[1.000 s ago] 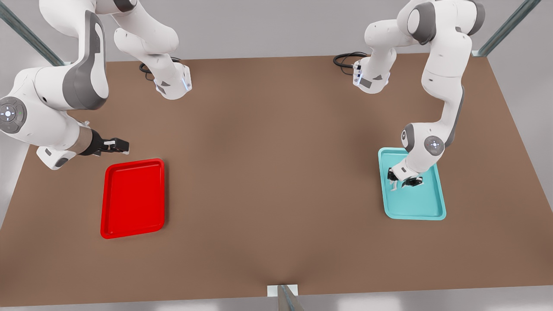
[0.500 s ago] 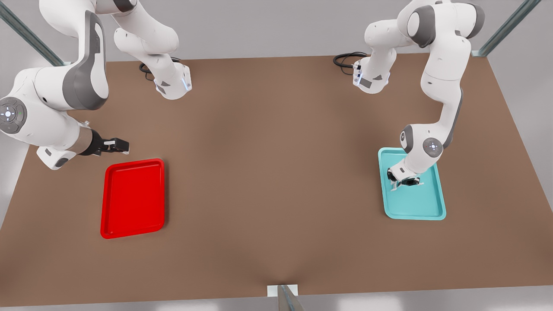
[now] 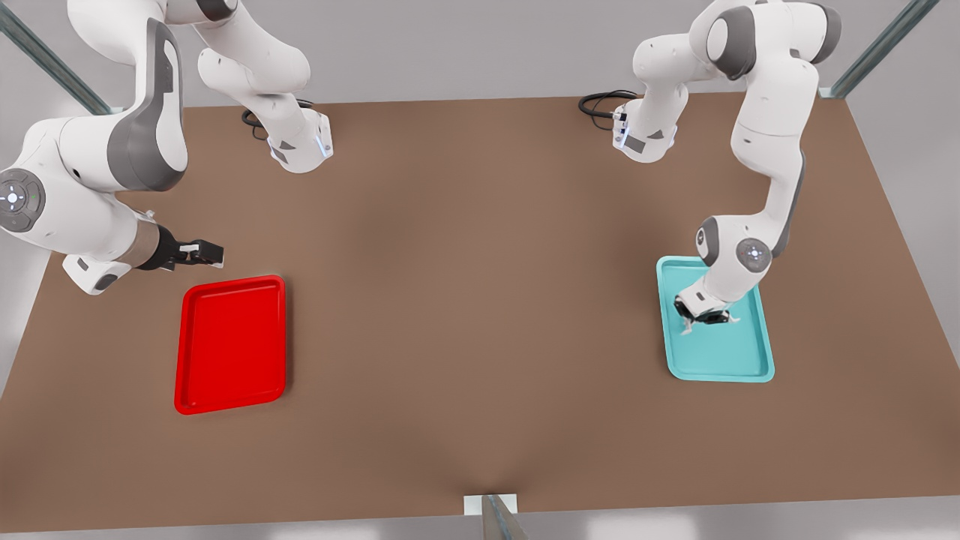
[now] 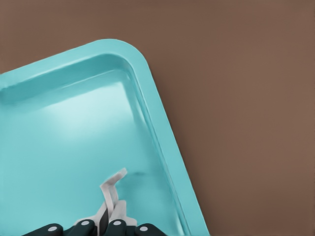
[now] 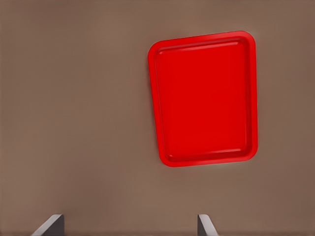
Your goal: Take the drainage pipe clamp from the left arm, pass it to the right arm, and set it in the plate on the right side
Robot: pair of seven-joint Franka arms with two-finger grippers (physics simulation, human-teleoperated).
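Observation:
The white drainage pipe clamp (image 4: 114, 183) stands on edge in the teal tray (image 4: 59, 137), pinched between the black fingers of my left gripper (image 4: 107, 224), which is shut on it. In the front view that left gripper (image 3: 703, 315) hangs low over the teal tray (image 3: 720, 360) on the front view's right, with a clamp tab (image 3: 685, 325) sticking out beside it. My right gripper (image 3: 214, 255) waits open above the table just behind the red plate (image 3: 232, 345) on the front view's left. The right wrist view looks down on the plate (image 5: 204, 98), its fingertips (image 5: 50, 225) spread wide.
Both arm bases (image 3: 300, 146) (image 3: 643, 139) stand at the far edge of the brown table (image 3: 480, 300), each with a black cable. A small bracket (image 3: 491, 504) sits at the near edge. The wide middle of the table lies between the two trays.
The left gripper's fingers have drawn together on the clamp in the teal tray. The right arm has hardly moved.

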